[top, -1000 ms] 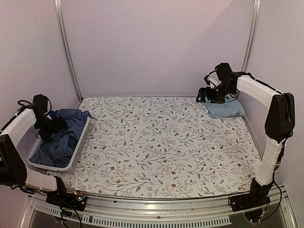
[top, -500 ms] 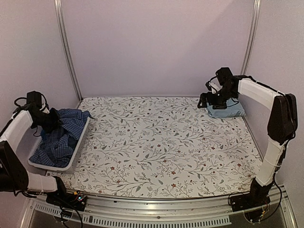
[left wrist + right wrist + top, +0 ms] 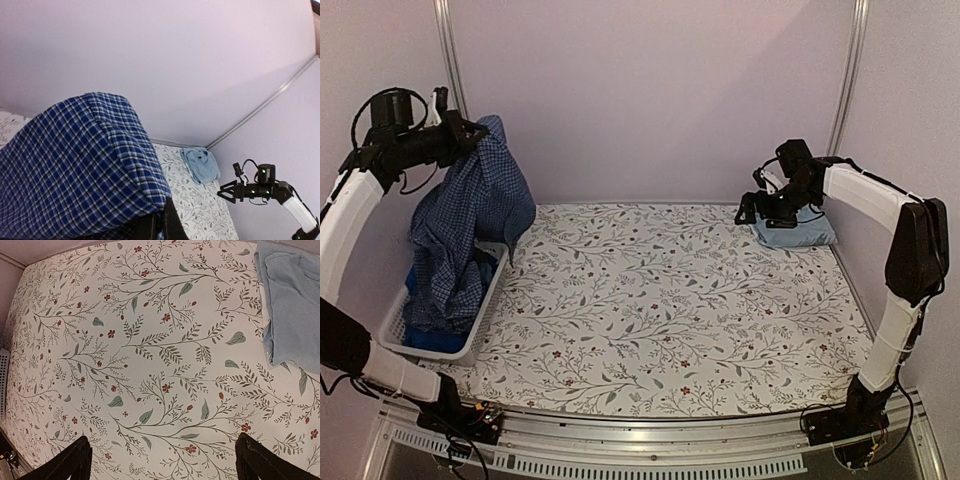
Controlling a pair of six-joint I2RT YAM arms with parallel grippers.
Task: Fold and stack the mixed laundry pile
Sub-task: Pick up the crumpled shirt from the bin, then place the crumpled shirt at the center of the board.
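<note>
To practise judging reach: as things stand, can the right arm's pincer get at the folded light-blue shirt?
Probably yes: the right pincer hangs open just beside the light-blue shirt, with only bare tablecloth between them and nothing blocking.

1. You can read no text, label, brand, number or sign in any of the three views.
2. The tablecloth (image 3: 670, 300) bears only a printed leaf-and-flower pattern, and the checked shirt (image 3: 470, 220) only its woven check.
</note>
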